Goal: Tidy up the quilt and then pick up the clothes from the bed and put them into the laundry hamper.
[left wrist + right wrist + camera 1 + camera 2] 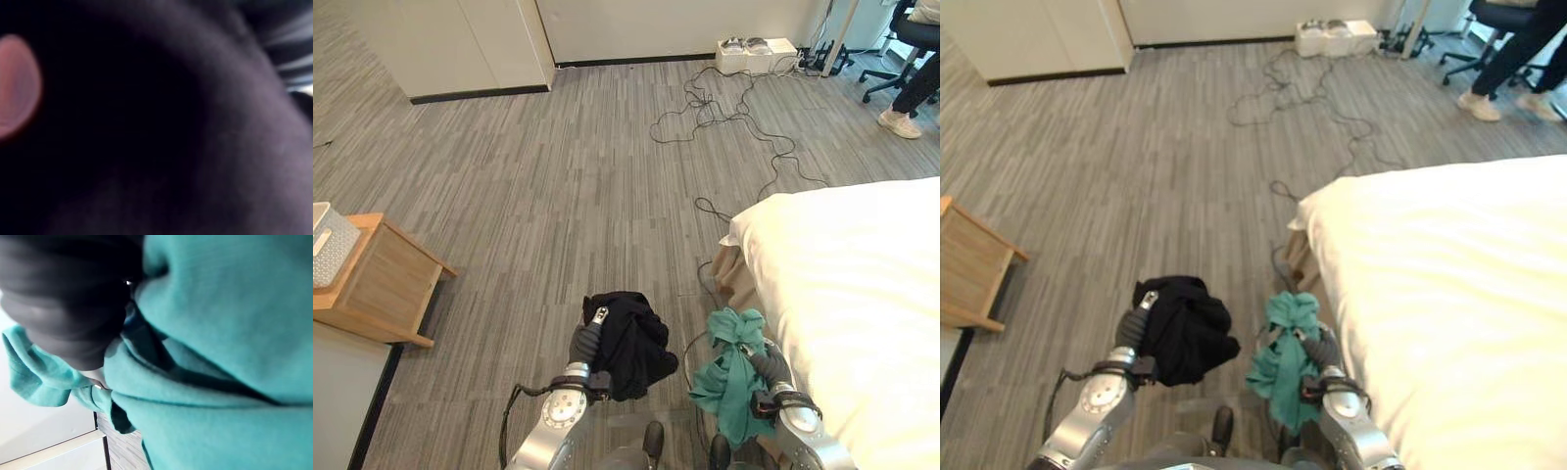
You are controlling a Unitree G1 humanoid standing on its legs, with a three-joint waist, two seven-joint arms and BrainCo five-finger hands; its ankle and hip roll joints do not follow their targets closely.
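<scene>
My left hand (584, 343) holds a bundled black garment (631, 345) up above the floor; the cloth covers its fingers, and dark fabric (195, 147) lies right against the left wrist view. My right hand (770, 368) grips a teal garment (729, 377), bunched at the hand and hanging down beside the bed's corner. In the right wrist view the teal cloth (220, 333) wraps past the dark cover (63, 308). The bed's cream quilt (862, 294) lies smooth at the right.
A low wooden table (382, 279) stands at the left with a white perforated basket (327, 245) on it. Loose cables (724, 113) trail over the floor toward white boxes (756, 54). A person's shoe (899, 122) and an office chair (901, 59) are at the far right.
</scene>
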